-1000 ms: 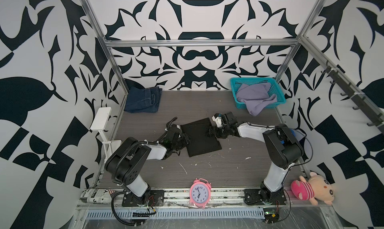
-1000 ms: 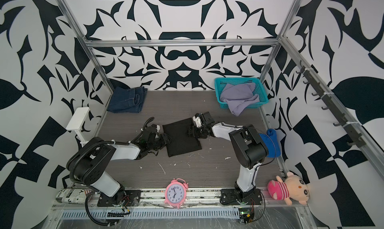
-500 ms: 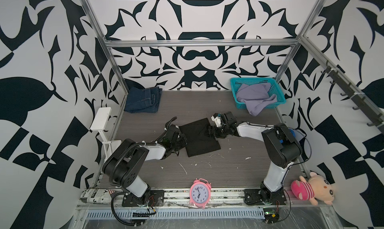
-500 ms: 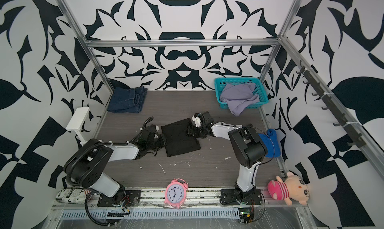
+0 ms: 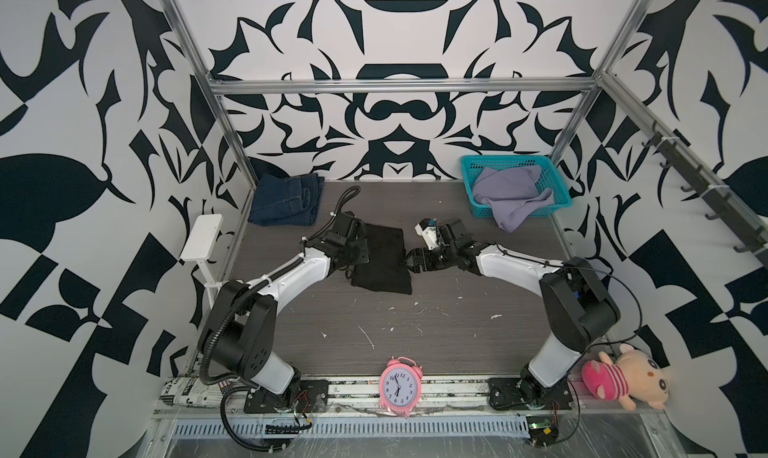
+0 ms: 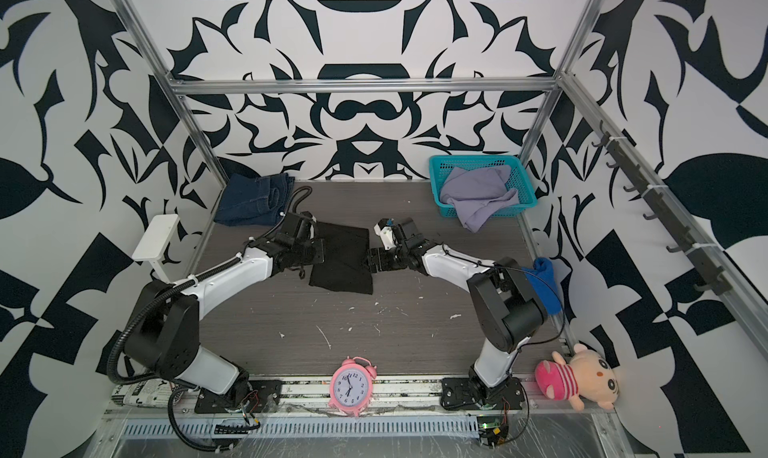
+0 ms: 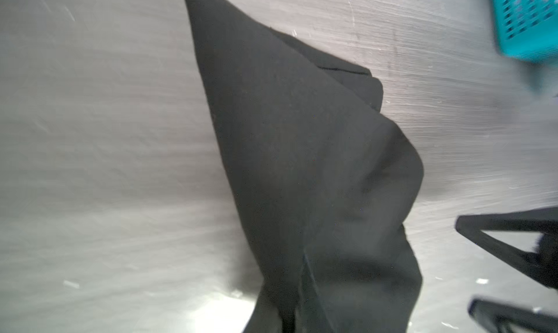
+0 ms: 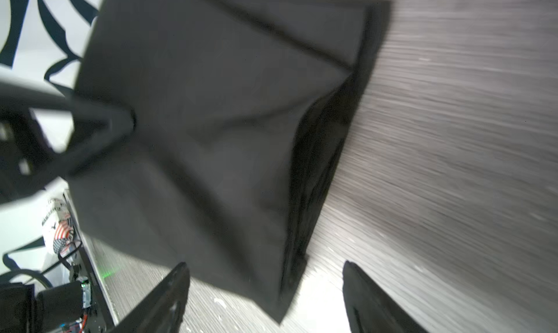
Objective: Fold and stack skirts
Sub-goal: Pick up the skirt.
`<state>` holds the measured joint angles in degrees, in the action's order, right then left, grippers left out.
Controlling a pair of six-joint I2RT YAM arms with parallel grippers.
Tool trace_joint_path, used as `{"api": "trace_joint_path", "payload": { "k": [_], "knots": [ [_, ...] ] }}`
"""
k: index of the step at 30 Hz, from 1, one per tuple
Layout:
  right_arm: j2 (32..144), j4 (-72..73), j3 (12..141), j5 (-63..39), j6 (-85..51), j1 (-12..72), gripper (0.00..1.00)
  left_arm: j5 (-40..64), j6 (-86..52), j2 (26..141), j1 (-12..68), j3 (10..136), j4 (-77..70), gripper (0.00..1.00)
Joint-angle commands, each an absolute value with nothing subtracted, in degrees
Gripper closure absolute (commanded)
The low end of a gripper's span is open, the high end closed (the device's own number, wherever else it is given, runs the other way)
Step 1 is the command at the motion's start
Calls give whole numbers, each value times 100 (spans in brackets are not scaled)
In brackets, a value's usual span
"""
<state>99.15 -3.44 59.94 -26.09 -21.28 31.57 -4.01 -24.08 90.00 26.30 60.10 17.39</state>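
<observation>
The left gripper (image 8: 125, 123) is pinching the black skirt (image 5: 384, 264), its jaws closed on the cloth's 9 o'clock edge. The clock face here is the table (image 5: 436, 343) in a top view, with 12 at the back wall and 6 at the arm bases. In the left wrist view the gripper's own tips are sitting out of frame, and the fabric is rising toward the camera in a tent, with a second layer showing beneath it.

The right gripper (image 8: 265, 265) is standing open. Its fingers (image 8: 172, 295) are spreading wide apart, and a corner of the black cloth is hanging just ahead of the gap without touching either one. In both top views this gripper is hovering at the skirt's 3 o'clock edge, facing the left one across the cloth.

The black skirt itself is lying near the table's centre, partly doubled over, with a fold line showing in the right wrist view.

Farther out, the denim skirt (image 5: 286, 200) is resting folded in the 11 o'clock corner. The lavender skirt (image 5: 507, 194) is sitting in the teal basket (image 5: 559, 173) at 1 o'clock, one end spilling over the basket's near rim onto the table. A pink alarm clock (image 5: 400, 387) is standing at 6 o'clock on the front rail.
</observation>
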Motion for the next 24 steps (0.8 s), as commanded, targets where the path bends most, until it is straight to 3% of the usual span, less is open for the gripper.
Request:
{"api": "trace_joint_path", "payload": {
  "k": [1,11,15,24],
  "knots": [
    [10068,-26,6471,-2556,-1901,3390,15,-646,-1135,9263,2365,6519,2319,100],
    [10272,-50,6899,-2652,-1927,3445,14,-567,431,10130,1411,8062,2983,100],
    [10574,-94,7379,-2893,-2008,3520,2,-488,1020,10459,1248,8770,3309,100],
    [11172,0,8243,-3158,-2313,3762,1,394,1314,11019,444,10243,3498,100]
  ]
}}
